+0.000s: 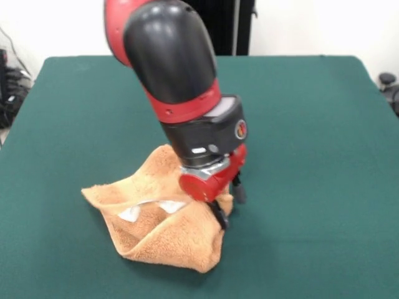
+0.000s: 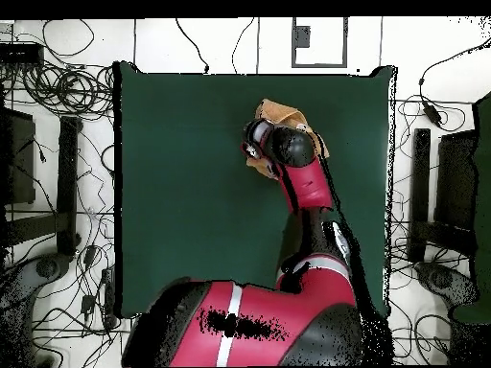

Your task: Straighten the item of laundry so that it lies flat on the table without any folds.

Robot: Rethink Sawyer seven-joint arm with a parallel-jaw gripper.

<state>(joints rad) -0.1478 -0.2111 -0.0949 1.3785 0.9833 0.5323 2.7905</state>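
We see the fingers down at the towel's edge, and the relation that matters is that nearly all of the cloth lies to one side of them: in the front view the bulk spreads away to the picture's left of the fingers, while bare counter lies on their other side. One dark finger sits against the raised corner of the towel and the other stands just clear of it over the green, so they look parted, with cloth possibly between them; we cannot say for sure that they have a hold on it. We judge that any pull to open the towel should carry that corner away from the heap, toward the bare side. The towel's long axis is hard to name while it is so bunched. It is an orange-tan terry piece, crumpled into a tent with its edges turned up and a hollow in the middle, where a pale strip and a small white tag show. From overhead the arm covers most of the towel; only a folded part shows beyond the wrist, near the counter's far edge from the base. It is far from flat.
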